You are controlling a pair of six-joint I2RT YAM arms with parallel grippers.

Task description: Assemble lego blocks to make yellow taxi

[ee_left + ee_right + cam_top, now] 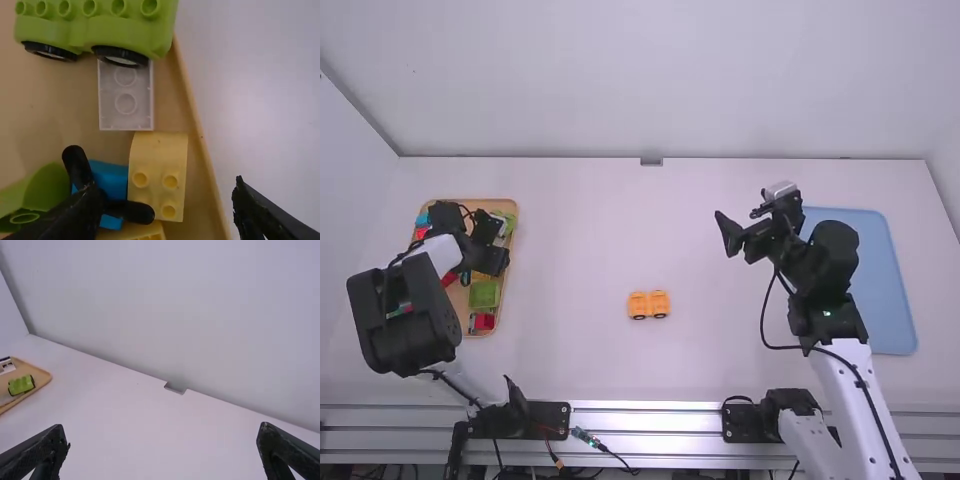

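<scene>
In the high view my left gripper (492, 244) is over the wooden tray (510, 290) of blocks. Open fingers of the left gripper (162, 210) flank a pale yellow curved block (160, 162) in the left wrist view, with neither finger seen touching it. Beside that block are a blue block (114, 180) and a clear block (125, 102). An orange-yellow wheeled piece (648, 304) stands on the middle of the table. Over the table's right part, the right gripper (741, 226) is held empty; in the right wrist view that gripper (162, 440) is spread wide.
A green wheeled base (100, 27) and a green curved piece (47, 190) lie in the tray, as do red blocks (483, 321) and a green block (485, 293). A blue tray (890, 290) is on the right side, partly behind the right arm.
</scene>
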